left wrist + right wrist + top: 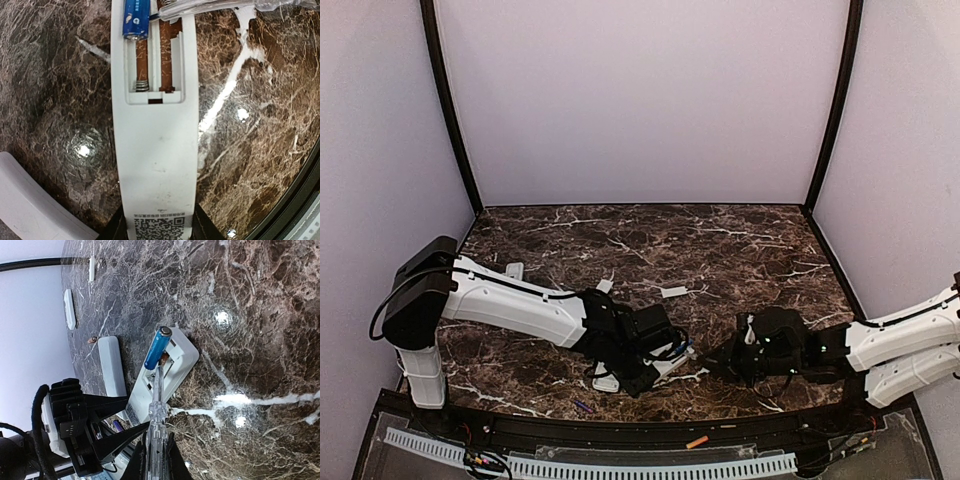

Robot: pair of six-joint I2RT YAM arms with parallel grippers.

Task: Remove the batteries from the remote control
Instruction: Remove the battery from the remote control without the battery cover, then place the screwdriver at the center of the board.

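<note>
Blue battery (158, 347) tilted up in the remote (155, 165).
Left gripper (159, 227) clamps the remote's end; right gripper (155, 457) pinches a clear tool (156, 395), its tip ahead touching the battery.

QR code (159, 229) on remote (155, 160), text apparently illegible

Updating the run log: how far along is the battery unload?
Done: the remote has its cover off and one slot empty; a purple cell and an orange cell lie loose by the front edge. In hand: the left gripper clamps the remote while the right gripper levers the blue battery up with a clear tool. Left: lifting that blue battery fully out.
</note>
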